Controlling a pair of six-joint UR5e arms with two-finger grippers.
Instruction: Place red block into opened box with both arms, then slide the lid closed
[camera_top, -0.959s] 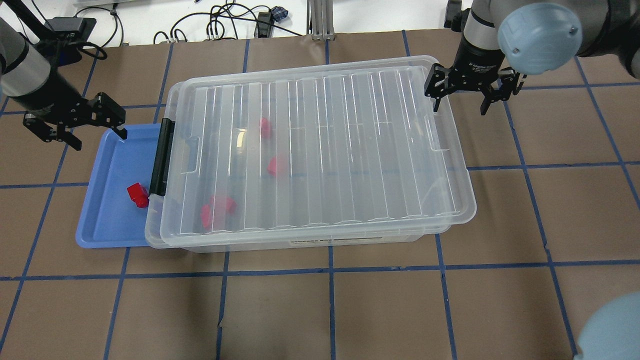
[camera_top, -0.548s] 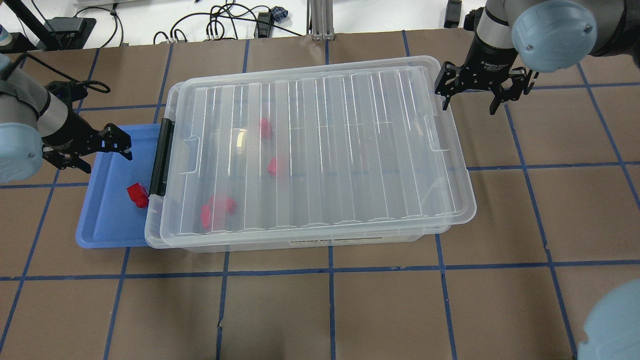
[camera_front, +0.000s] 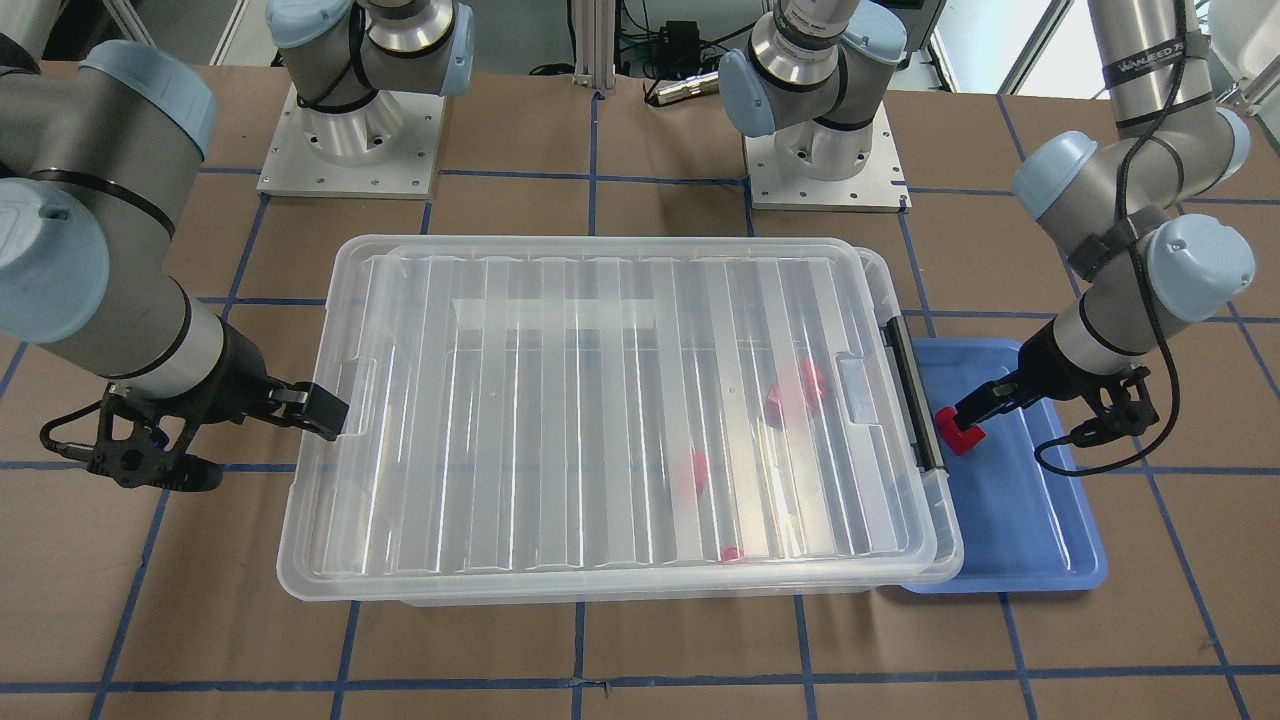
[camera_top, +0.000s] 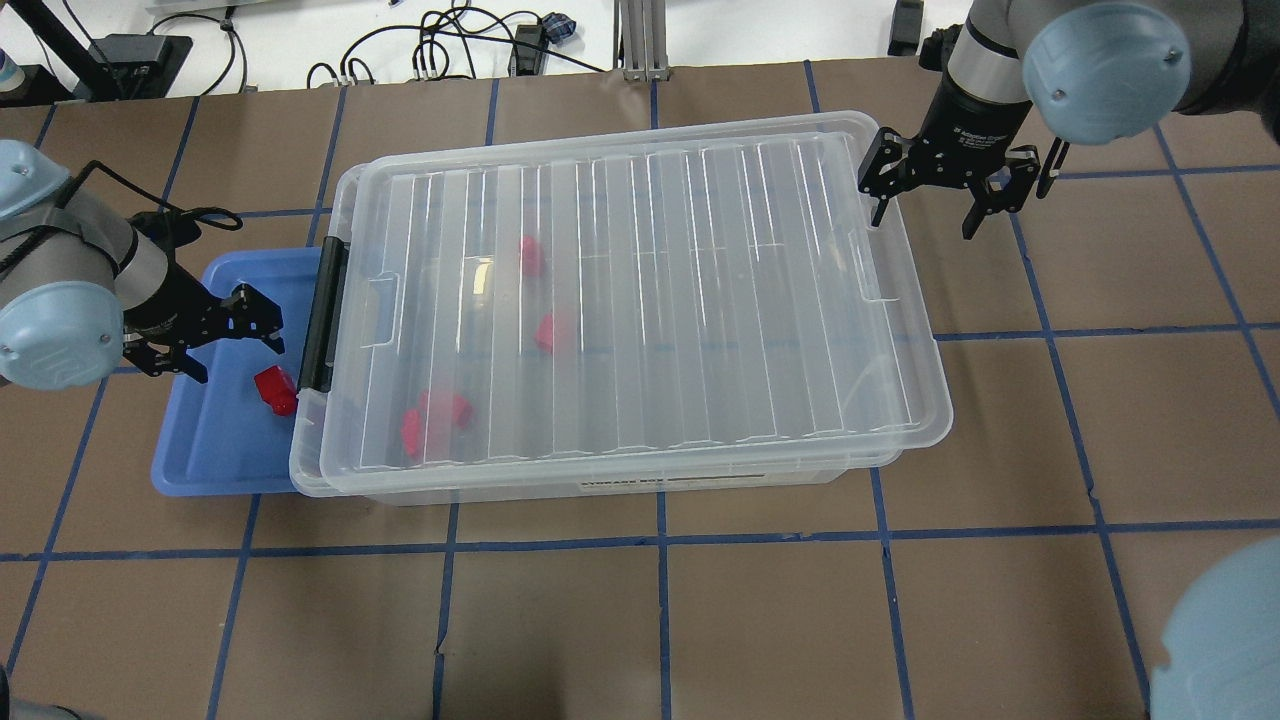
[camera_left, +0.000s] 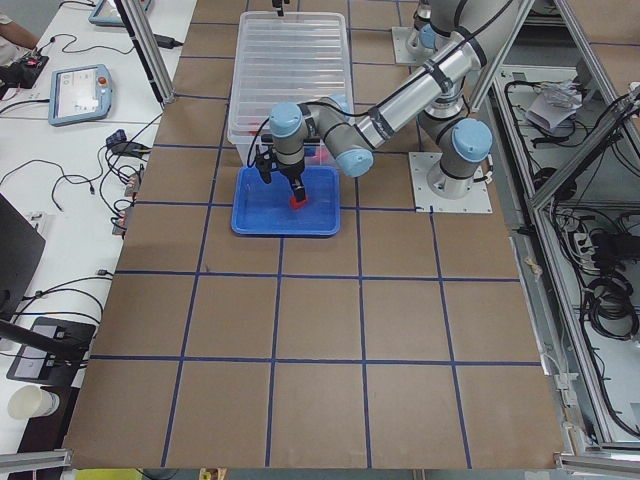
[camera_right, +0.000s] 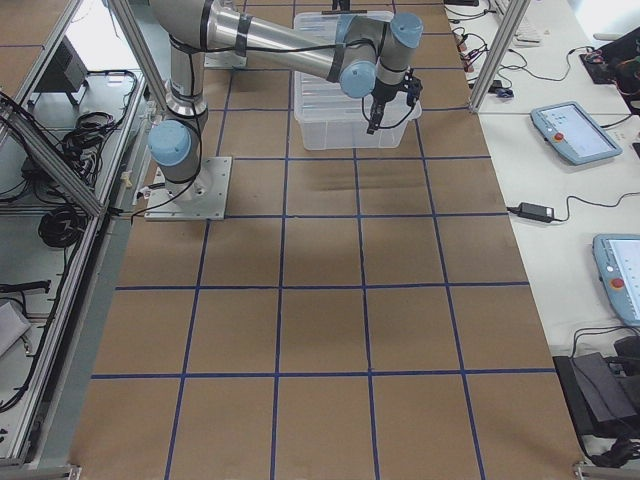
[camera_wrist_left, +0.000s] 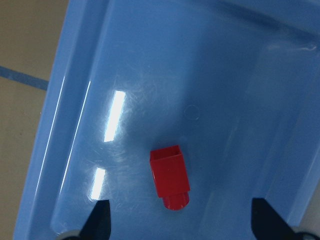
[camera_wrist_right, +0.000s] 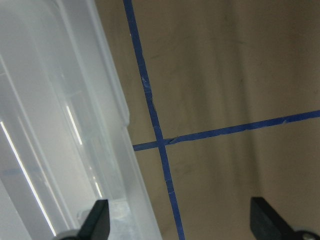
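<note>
A red block lies in the shallow blue tray beside the box's black latch. My left gripper hovers open just above it, with the block between and slightly ahead of the fingers, untouched. The see-through box has its ridged lid lying over it, slightly skewed. Three more red blocks show through the plastic inside. My right gripper is open beside the lid's far right corner and holds nothing.
The blue tray's right side is tucked under the box's latch end. Cables lie beyond the table's far edge. The two arm bases stand behind the box. Brown table with blue tape lines surrounds the box.
My left gripper has swung in and down over the blue tray, ending close above the red block. The right gripper shifted slightly by the lid's corner. Both stayed open.
</note>
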